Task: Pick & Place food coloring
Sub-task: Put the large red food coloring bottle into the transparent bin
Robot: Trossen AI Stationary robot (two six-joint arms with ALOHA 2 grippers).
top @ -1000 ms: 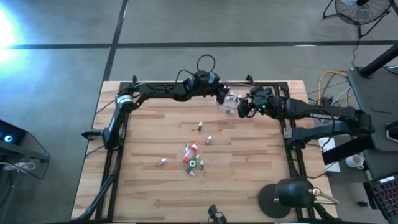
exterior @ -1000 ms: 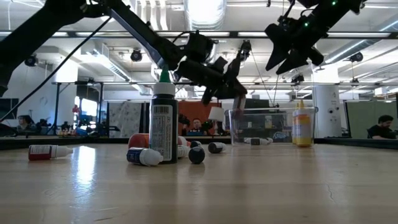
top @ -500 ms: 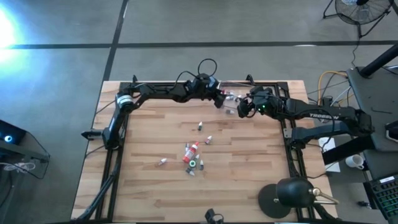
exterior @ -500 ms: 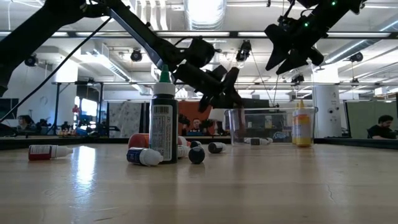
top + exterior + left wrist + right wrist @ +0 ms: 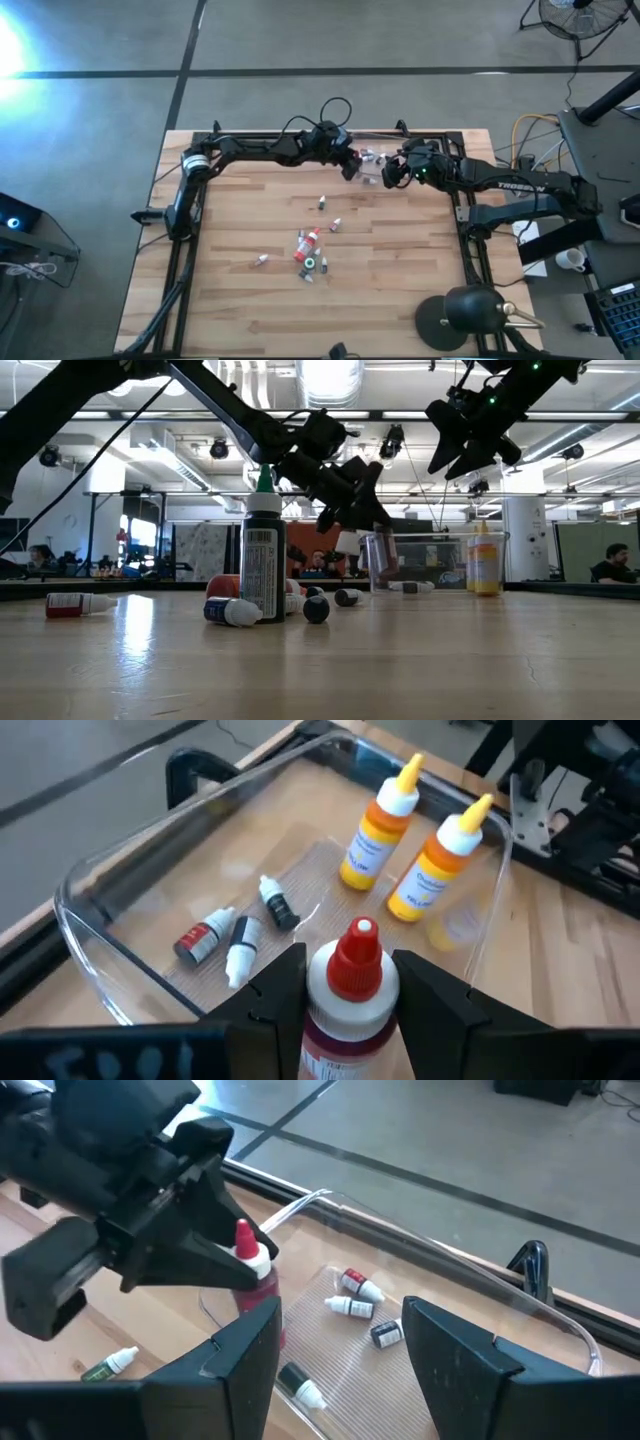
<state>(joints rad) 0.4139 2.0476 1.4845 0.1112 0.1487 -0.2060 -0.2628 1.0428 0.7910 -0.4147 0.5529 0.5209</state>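
Note:
My left gripper hovers at the left wall of the clear plastic box near the table's far edge, shut on a red-capped food coloring bottle. Two orange bottles stand in the box, and several small ones lie on its floor. My right gripper is open, raised over the box's right part, touching nothing. More bottles lie loose mid-table. A dark green-capped bottle stands upright among them. My left gripper pinches the red-capped bottle between its two fingers at the whitish shoulder just under the cap. The fingers come slanting from the table's left. The bottle stays roughly upright, cap up, with its red body below the fingers. My right finger hides its bottom.
A black metal frame borders the table. A round black lamp sits at the near right corner. Bare wood lies to the right of the loose bottles. People sit in the room beyond the table.
My left gripper, keeping hold of the red-capped bottle, has moved a little toward the table's near edge and down, closer to the clear box's left wall. The bottle now hangs lower at the box.

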